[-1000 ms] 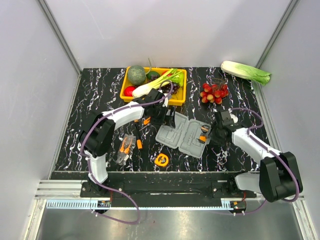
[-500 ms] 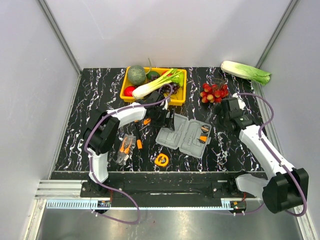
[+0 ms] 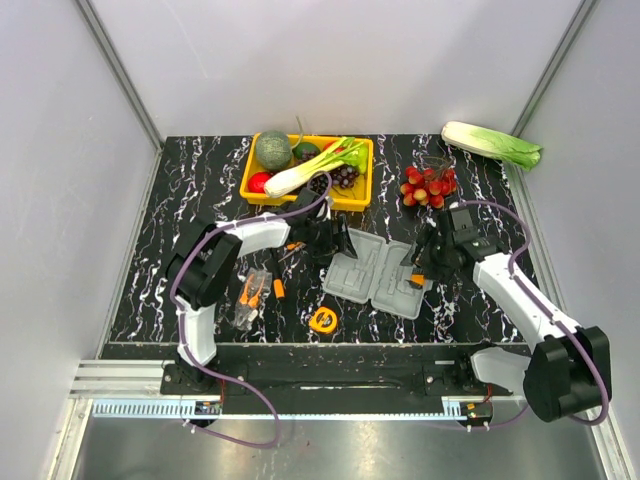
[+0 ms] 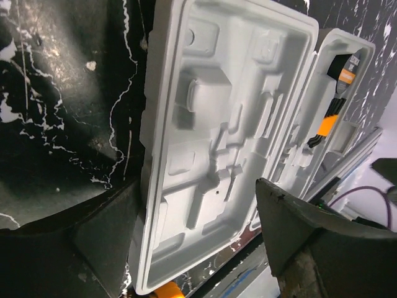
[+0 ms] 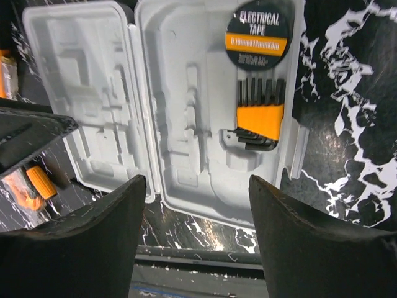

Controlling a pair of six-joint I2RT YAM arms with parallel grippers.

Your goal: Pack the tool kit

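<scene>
The open grey tool kit case (image 3: pixel 378 277) lies on the counter (image 3: pixel 200 190), electrical tape (image 5: pixel 257 31) and hex keys (image 5: pixel 260 118) in its right half. Left jaws gape around its left half; right jaws gape above it.

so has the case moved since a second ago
Yes. The case has slid a little to the right, away from the tape measure, which lies where it did.
</scene>
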